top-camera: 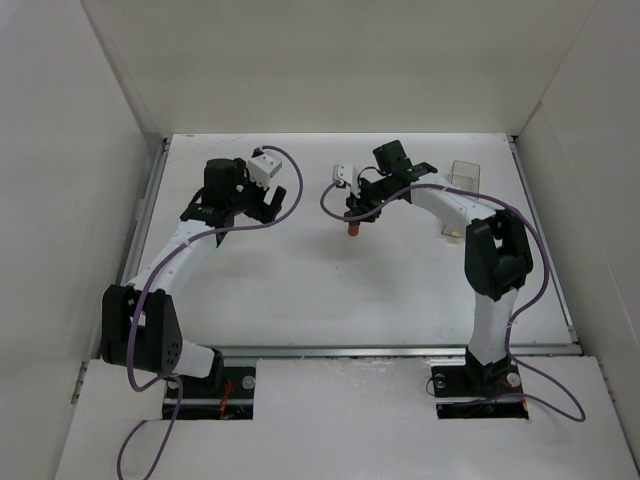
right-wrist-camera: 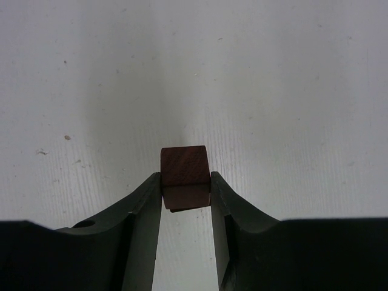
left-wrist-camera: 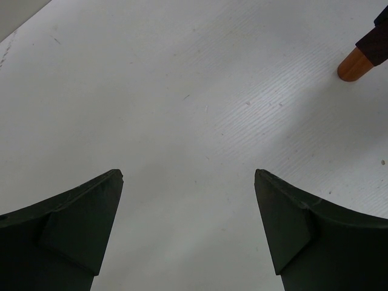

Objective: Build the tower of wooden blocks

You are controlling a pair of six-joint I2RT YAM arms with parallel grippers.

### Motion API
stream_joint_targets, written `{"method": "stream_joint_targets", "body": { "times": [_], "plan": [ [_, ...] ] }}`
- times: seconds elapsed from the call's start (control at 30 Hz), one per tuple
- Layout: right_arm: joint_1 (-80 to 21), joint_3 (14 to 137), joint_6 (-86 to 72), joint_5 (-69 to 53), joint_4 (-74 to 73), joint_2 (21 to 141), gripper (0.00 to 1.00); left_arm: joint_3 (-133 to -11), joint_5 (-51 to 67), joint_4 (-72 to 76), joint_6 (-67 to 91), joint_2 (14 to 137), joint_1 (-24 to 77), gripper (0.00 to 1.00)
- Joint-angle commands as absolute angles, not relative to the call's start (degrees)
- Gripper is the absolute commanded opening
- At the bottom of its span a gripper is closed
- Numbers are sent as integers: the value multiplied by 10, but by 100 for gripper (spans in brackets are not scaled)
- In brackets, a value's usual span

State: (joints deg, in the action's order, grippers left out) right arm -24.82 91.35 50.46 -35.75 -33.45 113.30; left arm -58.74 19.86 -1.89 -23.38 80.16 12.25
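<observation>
white table (top-camera: 300,300): nothing stacked and freestanding on it yet. clear plastic rectangular container (top-camera: 463,178) sits at the far right, well apart from the work, not involved.

left gripper (left-wrist-camera: 188,176): fingers spread wide, nothing between them, hovering over bare table to the left of the stack spot. idle as far as i can judge.

right gripper (right-wrist-camera: 185,177): pinching the dark brown wooden cube (right-wrist-camera: 183,165) by two opposite sides, near table centre-back.

orange-brown short wooden cylinder (left-wrist-camera: 353,65): appears to stand on end on the table, directly under the right gripper. top view shows it poking out just below the fingers. left wrist view shows something dark right on its top end; can't tell whether that's the cube or a finger.

cube: squared in the grip, faces flat to the pads, reddish-brown grain visible on the upper face, sharp edges, no visible tilt. the cylinder is hidden behind it in the right wrist view, so cube-to-cylinder contact isn't confirmed.

progress, my read: base placed, second piece at or just above the base, not released. left: confirm seating, open, clear the arm without knocking it. small footprint, so the stack looks tippy.
</observation>
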Motion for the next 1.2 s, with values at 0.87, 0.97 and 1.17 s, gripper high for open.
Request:
{"method": "stream_joint_targets", "body": {
  "times": [0.87,0.97,1.17],
  "plan": [
    [-250,925,527,-340,-338,1092,25,-574,200,9,-227,788,120,88],
    [-250,925,527,-340,-344,1092,25,-574,200,9,-227,788,120,88],
    [-250,915,540,-340,-349,1092,24,-574,200,9,-227,788,120,88]
  ]
}}
